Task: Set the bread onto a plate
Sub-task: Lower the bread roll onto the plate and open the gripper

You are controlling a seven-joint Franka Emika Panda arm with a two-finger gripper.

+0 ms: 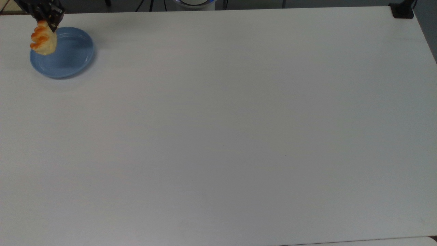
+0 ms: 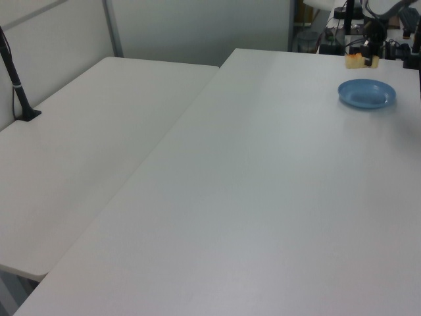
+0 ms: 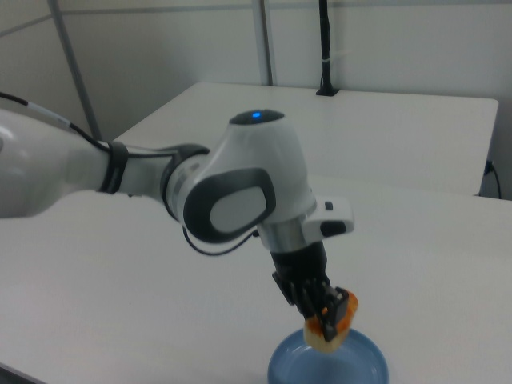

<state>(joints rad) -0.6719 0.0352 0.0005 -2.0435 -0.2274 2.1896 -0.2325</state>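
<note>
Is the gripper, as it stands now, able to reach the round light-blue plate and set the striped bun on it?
Probably yes. The gripper holds the striped bun just above the round light-blue plate, and nothing lies between them.

My pincer (image 1: 47,20) is cut off by the top view's upper edge; the plate (image 3: 352,366) runs past the right view's bottom.

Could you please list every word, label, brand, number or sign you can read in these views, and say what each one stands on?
None: no readable text stands on anything here.
The bread, held in the hand, bears only orange stripes.
The plate is plain blue.
The table is unmarked.
The arm carries a blue light, no lettering.
</note>
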